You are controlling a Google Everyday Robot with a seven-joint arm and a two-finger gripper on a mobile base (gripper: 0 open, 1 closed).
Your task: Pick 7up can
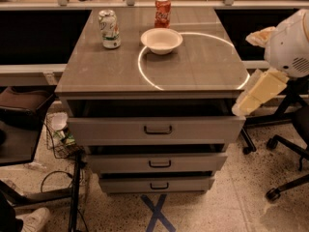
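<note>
Claw [256,94] hangs off the desk's right front corner, a pale cream, blocky piece slanting down from the arm's smooth white rounded shell [292,45]. It is well apart from the can and holds nothing. It is set fully open.

The 7up can [109,29] stands upright near the back left of the desk [193,76]. It is a small cylinder with a whitish, glossy skin, green markings and a dull silver top.

To its right, apart from it, sits a shallow round bowl [161,40], off-white and matte. The bowl rests on the far left arc of a thin bright ring [139,66] that curves over the right half of the top.

Behind the bowl, near the back edge, a red can [162,12] stands upright with a silver lid.

The desk top is a flat grey-brown slab with a faint grain and a soft sheen.

Below it are three grey drawers, each with a slim dark bar handle. The top drawer [203,128] stands a little way out, with a dark gap above it.

The floor is speckled stone, with a blue tape cross [157,214] before the lowest drawer. A wire basket [60,137] lies at the left, and a black chair base [285,153] with castors at the right.
</note>
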